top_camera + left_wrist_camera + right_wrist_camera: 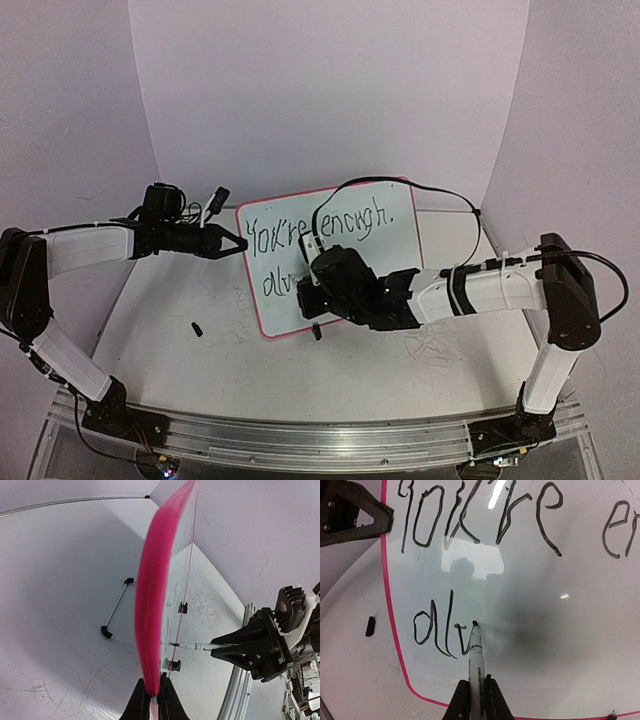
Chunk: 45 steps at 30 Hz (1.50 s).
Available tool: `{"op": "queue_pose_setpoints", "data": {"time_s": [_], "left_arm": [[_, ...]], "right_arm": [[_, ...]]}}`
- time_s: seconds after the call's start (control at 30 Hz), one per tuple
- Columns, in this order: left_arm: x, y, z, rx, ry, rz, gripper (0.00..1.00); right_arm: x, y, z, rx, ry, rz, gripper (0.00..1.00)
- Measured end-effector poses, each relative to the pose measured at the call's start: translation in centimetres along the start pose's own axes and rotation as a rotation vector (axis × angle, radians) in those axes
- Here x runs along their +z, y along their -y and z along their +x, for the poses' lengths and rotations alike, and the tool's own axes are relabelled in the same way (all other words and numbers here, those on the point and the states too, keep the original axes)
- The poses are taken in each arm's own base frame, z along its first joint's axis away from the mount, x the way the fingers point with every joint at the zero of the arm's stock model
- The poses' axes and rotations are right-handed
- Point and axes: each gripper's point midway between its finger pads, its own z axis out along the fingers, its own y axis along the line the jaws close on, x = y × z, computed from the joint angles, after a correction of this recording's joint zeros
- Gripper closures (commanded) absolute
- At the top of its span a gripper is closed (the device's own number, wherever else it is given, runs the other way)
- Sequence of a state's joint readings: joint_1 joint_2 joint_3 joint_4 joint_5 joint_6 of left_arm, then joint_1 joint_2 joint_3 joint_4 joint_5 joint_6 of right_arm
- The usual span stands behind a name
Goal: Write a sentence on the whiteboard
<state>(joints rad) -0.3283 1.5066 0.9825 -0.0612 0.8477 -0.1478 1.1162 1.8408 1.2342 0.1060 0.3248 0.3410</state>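
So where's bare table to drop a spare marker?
Free: the table strip between the whiteboard's lower edge and the near rail; also front-left, beside the small black piece. Crowded: the board's left edge, pinched by the left gripper, and its front, where the right gripper holds the marker.

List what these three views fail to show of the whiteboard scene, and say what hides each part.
- Top external: the rest of the sentence's second line, behind the right arm.
- Right wrist: most of the word after "You're", cut off by the right edge.
- Left wrist: the whiteboard's written face, seen edge-on; its near rim is blurred.
- Top external: the small black piece left of the whiteboard, too small to identify.
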Motion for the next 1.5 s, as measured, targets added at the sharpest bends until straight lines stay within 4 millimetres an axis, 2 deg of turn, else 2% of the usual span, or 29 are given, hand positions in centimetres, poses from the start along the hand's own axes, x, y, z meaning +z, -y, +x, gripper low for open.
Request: {"op": "queue_pose_setpoints", "data": {"time_s": [0.27,0.57,0.87,1.13,1.37,1.5], "left_arm": [[0.0,0.0,0.0,0.000,0.000,-0.002,1.00],[0.0,0.0,0.0,-0.001,0.000,-0.001,1.00],[0.0,0.0,0.0,0.000,-0.001,-0.001,1.00],[0.0,0.0,0.0,0.000,-0.001,0.001,1.00],[0.0,0.1,0.0,0.001,-0.001,0.003,1.00],[0.0,0.1,0.0,0.001,-0.001,0.004,1.00]], "right_arm": [[-0.1,0.1,0.0,0.004,0.000,-0.001,1.00],[-0.6,1.1,2.1,0.016,-0.037,0.014,1.00],[-0.6,1.0,2.2,0.026,-0.041,0.012,1.00],[-0.8,1.2,3.3,0.030,-0.063,0.015,1.00],[-0.9,1.3,3.0,0.018,-0.060,0.024,1.00],[-0.8,1.6,1.7,0.021,-0.034,0.044,1.00]]}}
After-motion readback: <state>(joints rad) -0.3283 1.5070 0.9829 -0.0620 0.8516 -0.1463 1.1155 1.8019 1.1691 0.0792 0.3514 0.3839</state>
